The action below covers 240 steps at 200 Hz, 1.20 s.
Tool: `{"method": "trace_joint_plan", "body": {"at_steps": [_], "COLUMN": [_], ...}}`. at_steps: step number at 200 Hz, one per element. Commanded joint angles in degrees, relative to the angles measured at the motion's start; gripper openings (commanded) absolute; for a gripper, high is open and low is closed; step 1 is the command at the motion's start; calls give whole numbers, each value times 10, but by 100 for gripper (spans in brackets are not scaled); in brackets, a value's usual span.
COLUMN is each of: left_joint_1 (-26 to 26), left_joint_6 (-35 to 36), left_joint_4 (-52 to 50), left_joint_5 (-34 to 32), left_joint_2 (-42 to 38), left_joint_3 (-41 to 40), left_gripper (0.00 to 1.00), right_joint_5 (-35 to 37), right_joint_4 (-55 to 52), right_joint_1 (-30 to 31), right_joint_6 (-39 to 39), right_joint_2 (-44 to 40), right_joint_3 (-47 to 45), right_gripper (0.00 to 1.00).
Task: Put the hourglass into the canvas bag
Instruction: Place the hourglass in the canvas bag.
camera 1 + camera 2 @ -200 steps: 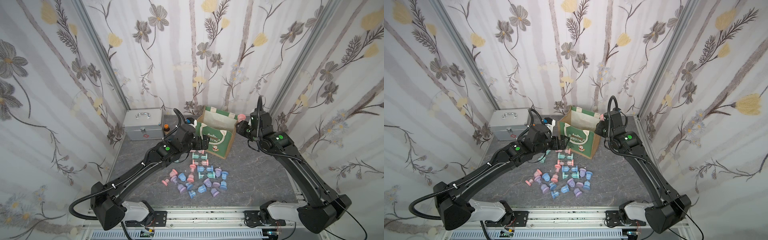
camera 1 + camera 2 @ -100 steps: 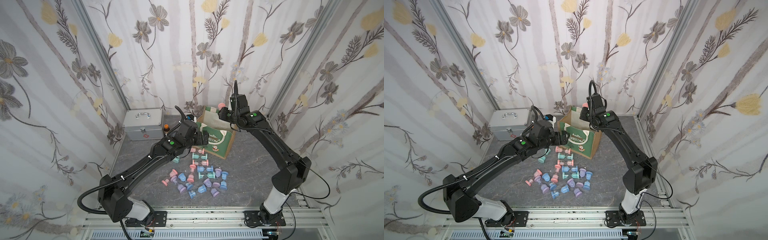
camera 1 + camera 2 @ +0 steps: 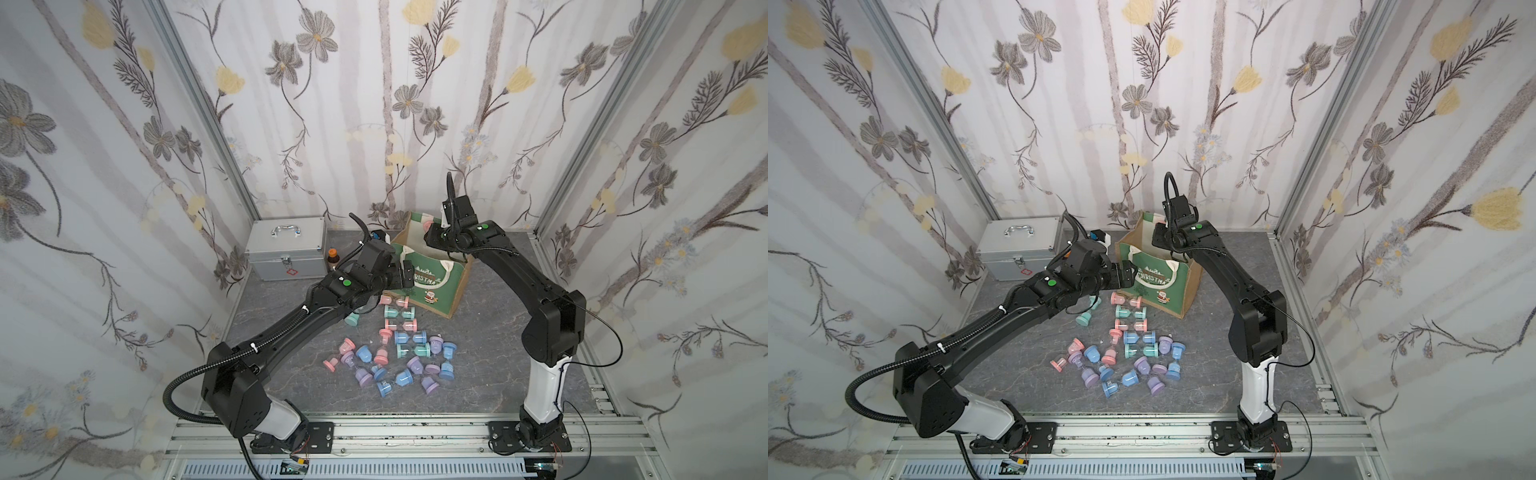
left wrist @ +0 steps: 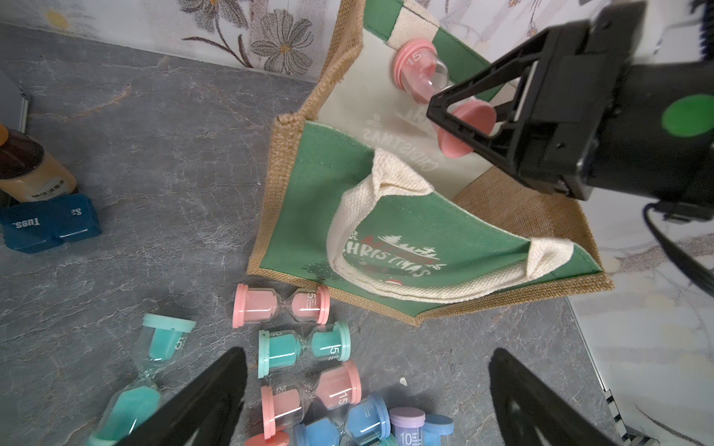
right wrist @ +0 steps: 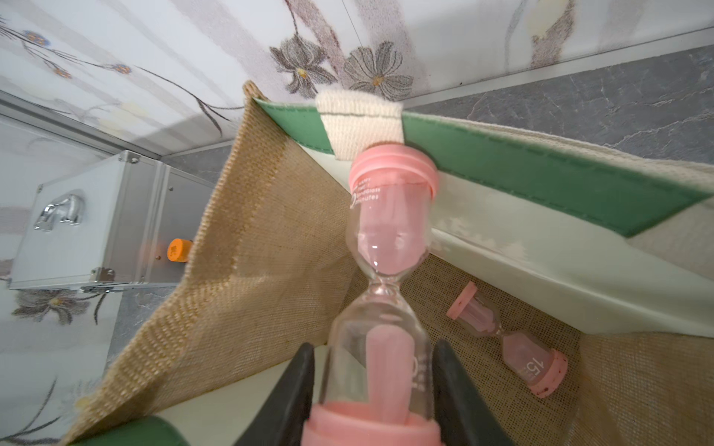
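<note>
The right gripper [image 5: 374, 390] is clamped on one bulb of a pink hourglass [image 5: 386, 231], just above the near cap. The hourglass is carried over the open mouth of the bag [image 3: 440, 286], which stands near the back edge of the table [image 3: 498, 374]. Its long axis runs straight out past the fingertips toward the bag's back wall. The far cap is seen just beside the handle patch [image 5: 359, 123] on the back rim; contact cannot be told. A second hourglass [image 5: 510, 340] lies on the bag floor.

The left gripper [image 4: 367, 386] is empty, with its jaws wide apart, in front of the bag's front wall and above the loose hourglasses [image 3: 399, 353].

The right arm is judged the working arm. The bag floor lies below the held hourglass, so a release is expected to suffice, provided the far cap clears the back rim.
</note>
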Motion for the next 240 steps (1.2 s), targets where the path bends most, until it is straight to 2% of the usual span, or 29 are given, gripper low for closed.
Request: {"method": "trace_joint_plan", "body": {"at_steps": [1,134,173,240], "left_joint_1": [2,10,12,16], "left_joint_6": [-7,-15,-16,-15], "left_joint_4": [21,35,37,35], "left_joint_5": [-10,-46,-48,-45], "left_joint_2": [3,-4,-8,-16], "left_joint_3": [-5,-38,-41,-38], "left_gripper": [100,100,100,100], "right_joint_5": [-5,-38,-32,-38], "right_joint_4": [6,27,35,45], "right_joint_1": [-1,3,2,2], "right_joint_6": [-7,-19,-19,-13], "right_joint_2": [16,76,74,60], "right_joint_3": [4,-23,-23,-23], "right_gripper": [11,16,24,45]}}
